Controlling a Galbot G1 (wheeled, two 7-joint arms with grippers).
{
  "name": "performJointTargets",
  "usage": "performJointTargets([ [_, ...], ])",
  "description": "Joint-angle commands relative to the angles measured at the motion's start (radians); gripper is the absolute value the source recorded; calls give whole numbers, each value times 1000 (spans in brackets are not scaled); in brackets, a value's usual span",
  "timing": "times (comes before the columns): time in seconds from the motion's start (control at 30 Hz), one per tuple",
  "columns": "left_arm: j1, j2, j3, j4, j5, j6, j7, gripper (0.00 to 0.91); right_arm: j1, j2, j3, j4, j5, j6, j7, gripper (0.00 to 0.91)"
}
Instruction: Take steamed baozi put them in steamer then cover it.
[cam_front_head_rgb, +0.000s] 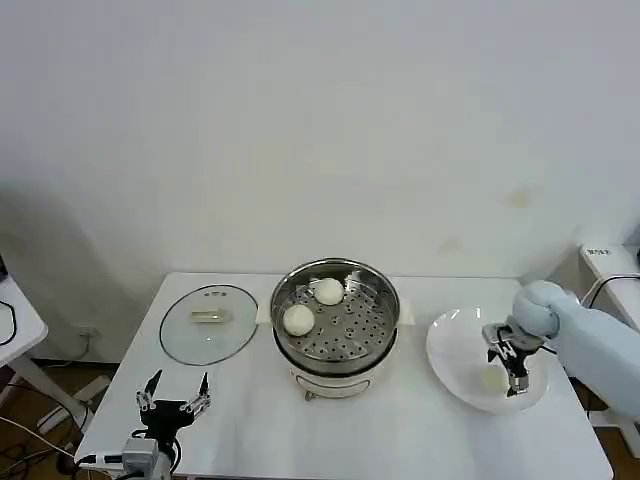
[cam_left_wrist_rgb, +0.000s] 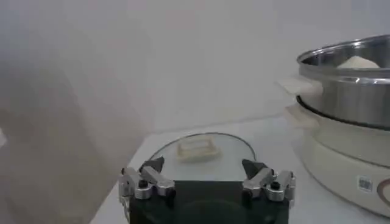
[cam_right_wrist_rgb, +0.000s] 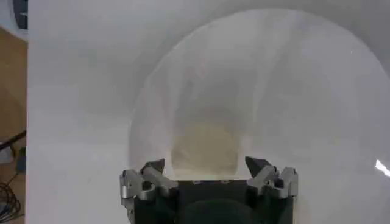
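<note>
Right pincer (cam_front_head_rgb: 508, 372) hangs spread over a baozi (cam_front_head_rgb: 492, 379) on the plate (cam_front_head_rgb: 450, 345) near the surface's right edge; left pincer (cam_front_head_rgb: 174, 395) waits spread.

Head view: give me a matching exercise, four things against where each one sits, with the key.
Things:
1. cover
2. two baozi
3. right gripper
4. left gripper

Places:
A. on the perforated tray in the steamer
B. open, near the table's front edge, before the lid
C. flat on the table, left of the pot
D. open, over the bun on the white plate

Pairs: 1-C, 2-A, 3-D, 4-B
</note>
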Motion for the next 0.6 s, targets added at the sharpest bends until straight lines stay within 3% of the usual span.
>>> performJointTargets([
  [0.03,-2,-1,3,4,0,0,0,907,-7,5,5,-7,-8,4,12,907],
  [0.2,-2,0,2,6,0,-1,0,907,-10,2,6,-7,-11,5,16,907],
  [0.23,-3,1,2,7,0,-1,0,907,-12,1,6,-6,-11,5,18,766],
  [0.27,-3,1,2,8,0,-1,0,907,-14,0,8,-5,-11,4,19,695],
  [0.6,-5,-2,6,11,0,-1,-1,907,-17,-6,18,2,0,3,29,524],
])
